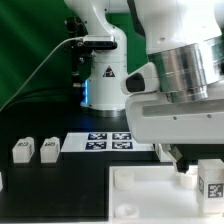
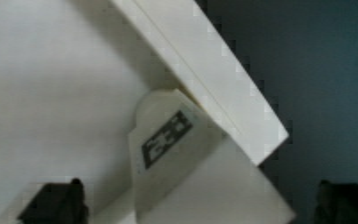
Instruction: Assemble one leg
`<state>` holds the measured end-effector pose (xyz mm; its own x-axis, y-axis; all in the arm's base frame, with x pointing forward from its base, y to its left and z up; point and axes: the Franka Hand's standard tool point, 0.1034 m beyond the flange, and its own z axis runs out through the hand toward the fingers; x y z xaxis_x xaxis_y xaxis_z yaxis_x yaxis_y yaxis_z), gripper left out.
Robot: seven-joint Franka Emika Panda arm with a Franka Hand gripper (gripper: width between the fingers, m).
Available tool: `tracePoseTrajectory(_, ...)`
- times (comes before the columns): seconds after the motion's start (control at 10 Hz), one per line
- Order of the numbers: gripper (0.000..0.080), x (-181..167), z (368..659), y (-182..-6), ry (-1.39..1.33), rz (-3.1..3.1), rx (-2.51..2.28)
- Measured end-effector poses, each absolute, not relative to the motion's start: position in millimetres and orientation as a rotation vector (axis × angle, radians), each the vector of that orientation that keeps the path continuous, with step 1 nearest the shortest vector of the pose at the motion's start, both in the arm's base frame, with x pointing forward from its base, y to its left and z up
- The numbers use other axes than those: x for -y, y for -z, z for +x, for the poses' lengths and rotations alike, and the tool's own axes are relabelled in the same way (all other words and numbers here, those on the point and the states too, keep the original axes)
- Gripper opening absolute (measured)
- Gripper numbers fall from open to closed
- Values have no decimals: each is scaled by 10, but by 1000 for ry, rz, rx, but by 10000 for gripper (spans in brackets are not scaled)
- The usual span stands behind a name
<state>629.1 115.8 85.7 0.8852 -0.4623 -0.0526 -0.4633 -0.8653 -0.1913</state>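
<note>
A leg [image 1: 212,180], a small white block with a square tag, stands at the white panel's [image 1: 140,190] corner on the exterior view's right. My gripper [image 1: 183,162] hangs just above the panel, close beside that leg. In the wrist view the leg [image 2: 167,140] lies against the panel's raised edge [image 2: 202,70]. It reaches down between my two dark fingertips [image 2: 55,202], which stand wide apart and do not touch it. My gripper [image 2: 201,205] is open. Two more legs [image 1: 22,150] [image 1: 47,148] stand on the exterior view's left.
The marker board [image 1: 110,140] lies behind the panel, in front of the arm's base [image 1: 105,85]. A white part shows at the exterior view's left edge [image 1: 2,180]. The table top is black, with a green backdrop behind.
</note>
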Motion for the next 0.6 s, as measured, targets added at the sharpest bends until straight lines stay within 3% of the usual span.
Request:
tracePoseTrajectory(0.2,649,-1155,6349,-897,-2,-2993,-172)
tracePoseTrajectory(0.4,649,-1188,6344,-877,-9,-3006,-65)
tracePoseTrajectory(0.6,405,-1189,6344,-876,-13,-3004,-131)
